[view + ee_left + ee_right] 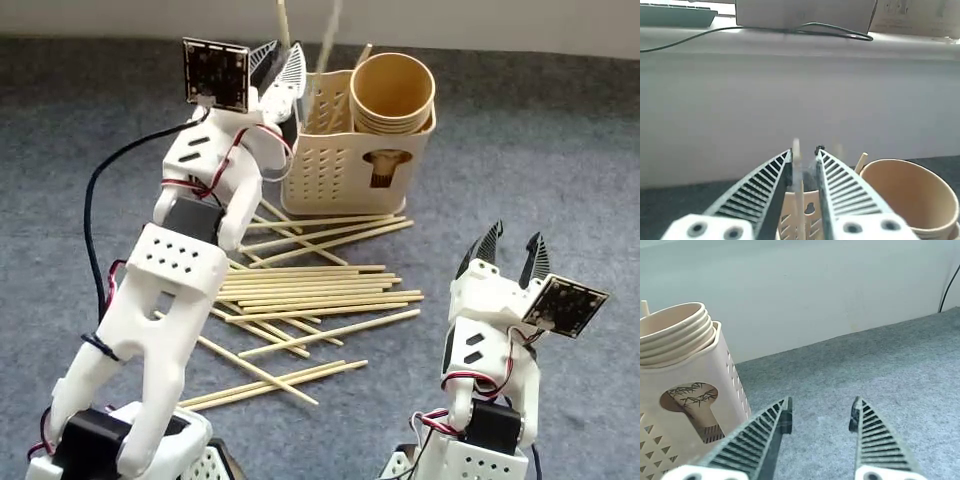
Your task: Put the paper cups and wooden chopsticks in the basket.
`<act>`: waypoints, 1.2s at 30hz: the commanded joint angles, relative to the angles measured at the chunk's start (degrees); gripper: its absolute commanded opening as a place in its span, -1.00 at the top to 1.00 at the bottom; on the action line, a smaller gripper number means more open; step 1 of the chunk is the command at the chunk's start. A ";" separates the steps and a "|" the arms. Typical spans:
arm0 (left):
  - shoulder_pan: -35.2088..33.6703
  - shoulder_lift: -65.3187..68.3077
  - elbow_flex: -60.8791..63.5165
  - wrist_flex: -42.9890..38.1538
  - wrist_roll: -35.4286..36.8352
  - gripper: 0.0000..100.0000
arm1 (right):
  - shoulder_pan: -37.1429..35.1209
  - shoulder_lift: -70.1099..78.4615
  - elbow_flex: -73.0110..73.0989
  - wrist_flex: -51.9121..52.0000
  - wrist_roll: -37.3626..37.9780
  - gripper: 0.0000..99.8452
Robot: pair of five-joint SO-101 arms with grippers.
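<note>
Wooden chopsticks lay scattered on the grey carpet between the arms, in front of the basket. The right gripper hung beside them, jaws partly open. Stacked paper cups stood inside the basket. Above its rim, the left gripper let go of an upright chopstick

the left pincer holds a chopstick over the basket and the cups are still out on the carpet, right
No: the cups are already stacked in the basket, as the high view shows. The left pincer is letting go of a chopstick over the basket.
</note>
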 commanded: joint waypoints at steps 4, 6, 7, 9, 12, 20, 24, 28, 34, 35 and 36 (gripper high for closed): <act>-2.07 -1.36 -5.93 8.00 0.18 0.81 | -0.57 -0.75 -0.22 -1.45 0.79 0.60; -2.42 -3.47 -5.41 10.90 0.18 0.81 | -0.57 -0.75 -0.22 -1.45 0.79 0.60; -2.68 -4.97 -4.97 12.57 0.18 0.81 | -0.57 -0.75 -0.22 -1.45 0.79 0.60; -2.95 -8.31 -3.56 15.12 0.18 0.80 | -0.57 -0.75 -0.22 -1.45 0.79 0.60; -4.00 -14.81 -0.40 18.64 0.18 0.81 | -0.57 -0.75 -0.22 -1.45 0.79 0.60; -9.45 -33.71 13.93 27.08 0.09 0.81 | -0.57 -0.75 -0.22 -1.45 0.79 0.60; -13.76 -42.15 21.67 29.10 0.00 0.81 | -0.66 -0.75 -0.22 -1.45 0.79 0.60; -16.75 -49.89 28.79 30.42 0.00 0.80 | -0.66 -0.75 -0.22 -1.45 0.79 0.60; -19.12 -60.35 38.55 30.68 0.00 0.80 | -0.66 -0.75 -0.22 -1.45 0.79 0.60; -19.56 -62.02 40.13 30.68 0.00 0.80 | -0.66 -0.75 -0.22 -1.45 0.79 0.60; -20.18 -63.60 41.71 30.68 0.00 0.80 | -0.66 -0.75 -0.22 -1.45 0.79 0.60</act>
